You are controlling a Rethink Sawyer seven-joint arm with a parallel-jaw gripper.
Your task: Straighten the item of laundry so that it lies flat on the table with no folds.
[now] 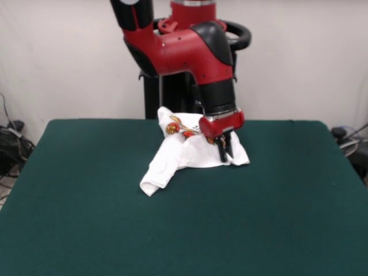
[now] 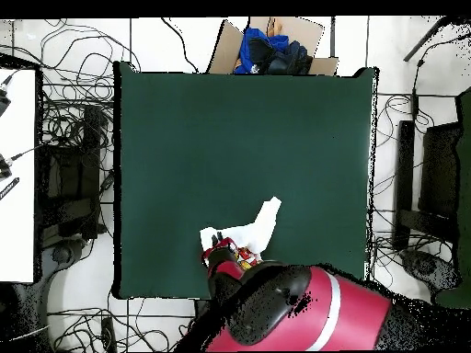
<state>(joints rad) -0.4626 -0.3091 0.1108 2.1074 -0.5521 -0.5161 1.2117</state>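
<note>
While the T-shirt (image 1: 187, 150) lies bunched at upper centre of the green table (image 1: 86, 218), the gripper (image 1: 224, 150) presses into its right side; whether it grips is unclear.

Plain white wall (image 1: 299, 57); pale floor (image 2: 391, 87) strewn with black cables (image 2: 69, 46); cardboard box (image 2: 276, 37).

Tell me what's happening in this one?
A red and black robot arm has its gripper down on a crumpled white printed T-shirt near the robot's edge of the green table. The shirt is bunched into a heap, one sleeve trailing out, so not flat yet. Whether the gripper is clamping the cloth isn't clear.
</note>
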